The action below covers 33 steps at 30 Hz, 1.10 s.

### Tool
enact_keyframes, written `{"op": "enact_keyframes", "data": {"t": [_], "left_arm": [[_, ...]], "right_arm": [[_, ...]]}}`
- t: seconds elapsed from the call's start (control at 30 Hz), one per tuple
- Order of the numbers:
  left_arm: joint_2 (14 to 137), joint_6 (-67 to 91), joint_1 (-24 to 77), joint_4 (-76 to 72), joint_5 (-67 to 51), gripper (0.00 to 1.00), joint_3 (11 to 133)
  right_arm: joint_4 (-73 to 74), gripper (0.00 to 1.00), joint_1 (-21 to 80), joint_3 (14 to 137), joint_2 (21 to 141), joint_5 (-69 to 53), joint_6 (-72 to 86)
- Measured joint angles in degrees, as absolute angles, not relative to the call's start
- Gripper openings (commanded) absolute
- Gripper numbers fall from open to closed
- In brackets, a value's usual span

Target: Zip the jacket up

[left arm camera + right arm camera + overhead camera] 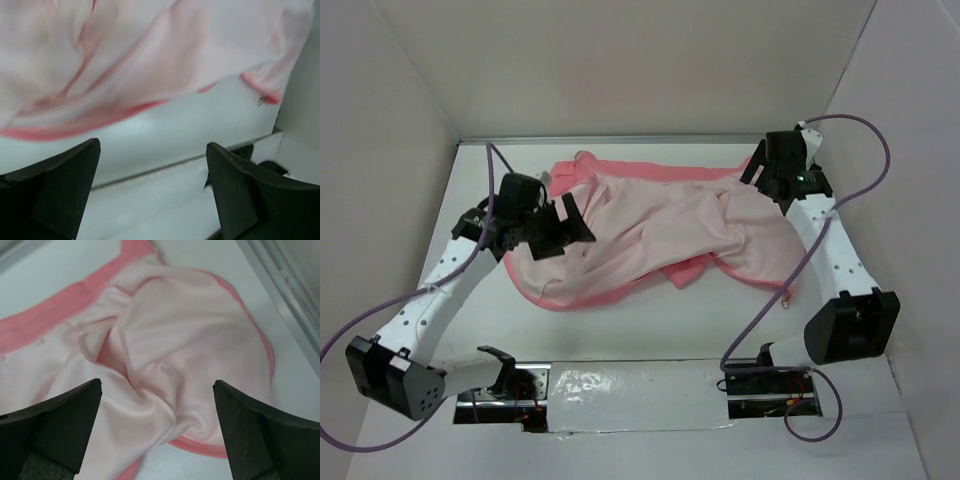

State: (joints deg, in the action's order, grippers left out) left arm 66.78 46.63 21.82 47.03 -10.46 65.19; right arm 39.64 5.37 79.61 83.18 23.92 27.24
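**Top view.** Soft salmon-pink fleece jacket with paler pink lining [650, 235] heaped on white table [650, 345], lining uppermost, front not zipped. Long axis crosswise, running from one gripper to the other. Left gripper [570, 228] at the left end of the heap, spread wide, holding nothing. Right gripper [767, 178] over the far right end, apparently released too. Small dangling tab [786, 297], possibly the zipper pull, at the hem corner back toward the right arm's base from its gripper, well apart from the left gripper.

**Left wrist view.** Released; only bare table between the fingers [60, 190]. Jacket ahead of the fingertips, near, not touching. Salmon hem edge lying across the line of reach. Dark speck at the hem off to the right, too small to tell.

**Right wrist view.** Released; fingers [260, 435] straddling folded lining, nothing clamped. Jacket directly below and ahead, salmon edge curving away on the right side.

**Judgement.** Barely begun: front edges neither found nor laid side by side. Tab, if the pull, nearer the right gripper, yet behind it, so a reach back toward the base probably needed. Left gripper better placed to pin the opposite end.
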Motion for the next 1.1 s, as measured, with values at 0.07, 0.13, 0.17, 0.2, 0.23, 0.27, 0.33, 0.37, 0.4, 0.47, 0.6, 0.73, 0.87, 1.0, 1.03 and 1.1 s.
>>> {"op": "enact_keyframes", "data": {"t": [0.07, 0.13, 0.17, 0.2, 0.23, 0.27, 0.33, 0.37, 0.4, 0.47, 0.6, 0.73, 0.87, 1.0, 1.03, 1.1], "left_arm": [[70.0, 45.0, 19.4, 44.6, -10.9, 0.99, 70.0], [75.2, 43.6, 16.3, 43.1, -11.2, 0.99, 75.7], [79.8, 42.8, 14.6, 42.3, -11.3, 0.99, 79.2], [84.3, 41.8, 13.4, 42.2, -11.0, 0.99, 83.4], [88.9, 41.0, 12.4, 41.6, -10.7, 0.99, 87.2], [94.3, 40.4, 11.2, 41.6, -10.3, 0.99, 91.1], [105.5, 38.9, 9.6, 44.5, -9.7, 0.99, 102.4], [111.3, 38.2, 9.0, 44.5, -9.4, 0.99, 107.7], [117.2, 37.4, 8.5, 45.5, -9.1, 0.99, 114.0], [127.1, 35.8, 7.7, 46.3, -8.6, 0.99, 123.5], [139.0, 33.1, 6.8, 46.8, -8.1, 0.99, 132.6], [140.2, 31.9, 6.7, 43.5, -8.9, 0.99, 129.3], [142.8, 31.0, 7.2, 40.2, -9.2, 0.99, 134.4], [145.9, 29.5, 8.4, 35.2, -9.2, 0.99, 137.1], [146.5, 28.9, 8.7, 34.8, -9.3, 0.99, 137.1], [148.0, 28.4, 9.1, 33.9, -9.6, 0.99, 137.2]], "right_arm": [[38.4, 1.00, 5.3, 79.5, 80.6, 23.2, 25.8], [37.5, 1.00, 4.8, 80.5, 80.6, 22.5, 24.1], [37.1, 1.00, 4.5, 81.2, 81.3, 21.8, 23.0], [36.4, 1.00, 4.1, 81.9, 82.6, 20.8, 21.0], [36.3, 1.00, 3.5, 82.7, 84.3, 20.6, 20.9], [36.1, 1.00, 2.8, 83.5, 86.2, 19.9, 19.7], [36.0, 1.00, 1.6, 85.3, 90.9, 18.3, 17.9], [36.0, 1.00, 0.7, 86.5, 93.4, 17.3, 16.9], [35.9, 1.00, 0.0, 87.9, 96.1, 16.1, 16.2], [36.4, 1.00, -1.7, 91.5, 101.6, 14.6, 14.5], [36.8, 1.00, -4.1, 101.7, 113.7, 13.8, 11.7], [37.6, 1.00, -4.9, 115.0, 125.2, 13.3, 11.5], [38.2, 1.00, -4.7, 122.3, 132.6, 10.7, 13.0], [39.0, 1.00, -3.9, 125.2, 137.4, 6.6, 15.0], [40.1, 1.00, -3.5, 126.1, 138.4, 6.2, 15.3], [41.6, 1.00, -2.6, 128.7, 140.6, 5.7, 15.3]]}}
